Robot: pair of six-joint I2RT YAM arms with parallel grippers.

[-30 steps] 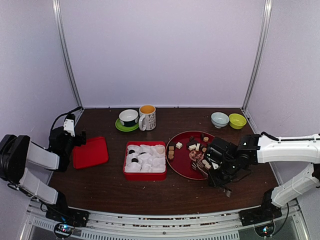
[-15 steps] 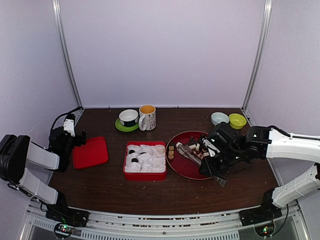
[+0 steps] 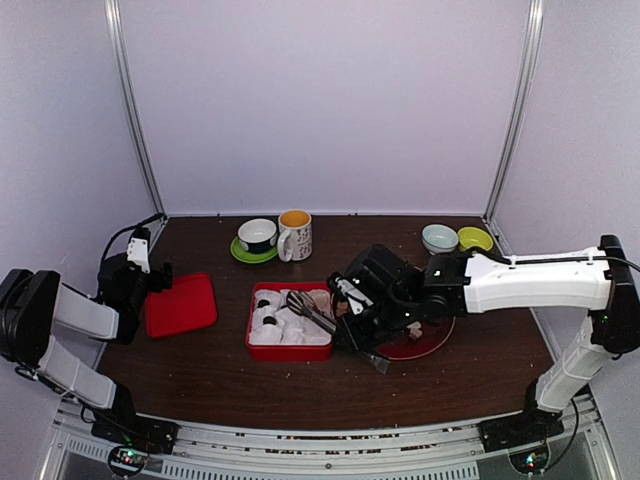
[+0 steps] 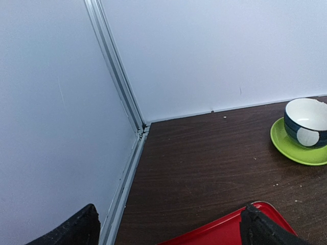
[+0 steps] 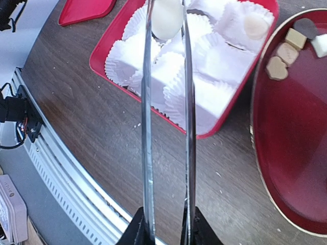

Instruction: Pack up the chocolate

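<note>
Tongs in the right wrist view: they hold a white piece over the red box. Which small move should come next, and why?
Probably lower the tongs a little toward a paper cup that looks empty, then ease the grip. The right gripper is shut on the tongs, whose tips pinch a cream-white chocolate above the red box, not yet inside any cup.

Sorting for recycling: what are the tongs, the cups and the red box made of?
The tongs look like polished metal, mirror-bright. The cups: thin white paper, crinkled pleats. The box: glossy red, likely plastic or painted tin; can't tell which.
</note>
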